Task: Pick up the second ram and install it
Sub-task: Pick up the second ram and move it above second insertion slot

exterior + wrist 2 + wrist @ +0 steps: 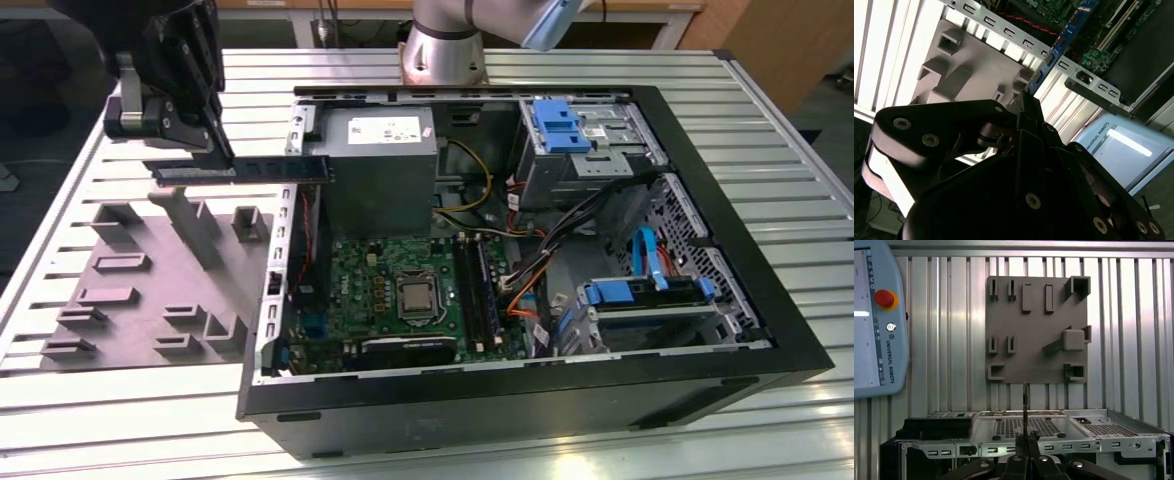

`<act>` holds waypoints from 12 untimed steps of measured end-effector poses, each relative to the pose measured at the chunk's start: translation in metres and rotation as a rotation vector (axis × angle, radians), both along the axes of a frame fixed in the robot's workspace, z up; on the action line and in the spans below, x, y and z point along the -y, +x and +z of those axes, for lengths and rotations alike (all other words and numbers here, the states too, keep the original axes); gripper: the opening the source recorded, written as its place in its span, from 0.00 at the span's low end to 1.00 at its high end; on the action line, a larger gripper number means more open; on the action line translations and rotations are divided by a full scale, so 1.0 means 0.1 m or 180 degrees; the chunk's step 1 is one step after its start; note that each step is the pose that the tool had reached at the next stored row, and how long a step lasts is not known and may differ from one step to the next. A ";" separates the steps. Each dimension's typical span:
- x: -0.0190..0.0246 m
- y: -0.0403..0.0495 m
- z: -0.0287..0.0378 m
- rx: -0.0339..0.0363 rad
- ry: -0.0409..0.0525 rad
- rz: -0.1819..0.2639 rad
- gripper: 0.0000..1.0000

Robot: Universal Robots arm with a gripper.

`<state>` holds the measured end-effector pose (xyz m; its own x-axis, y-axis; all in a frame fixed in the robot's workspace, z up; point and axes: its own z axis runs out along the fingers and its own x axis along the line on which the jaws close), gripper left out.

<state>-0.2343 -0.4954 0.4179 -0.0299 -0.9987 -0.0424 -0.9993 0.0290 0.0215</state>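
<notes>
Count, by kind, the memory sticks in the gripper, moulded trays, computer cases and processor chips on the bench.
Memory stick, the second ram, held in the gripper: 1
Grey moulded tray: 1
Open computer case: 1
Processor chip: 1
Total: 4

Gripper (216,157) has the second ram (247,171) pinched and lifted, stick lying level above the grey moulded tray (134,290), right by the open PC case (694,200) wall. Inside, the motherboard (380,270) carries the processor chip (418,295).
</notes>
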 end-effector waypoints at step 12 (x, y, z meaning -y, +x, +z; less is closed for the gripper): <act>0.000 0.111 0.000 0.0000 0.0000 0.0000 0.11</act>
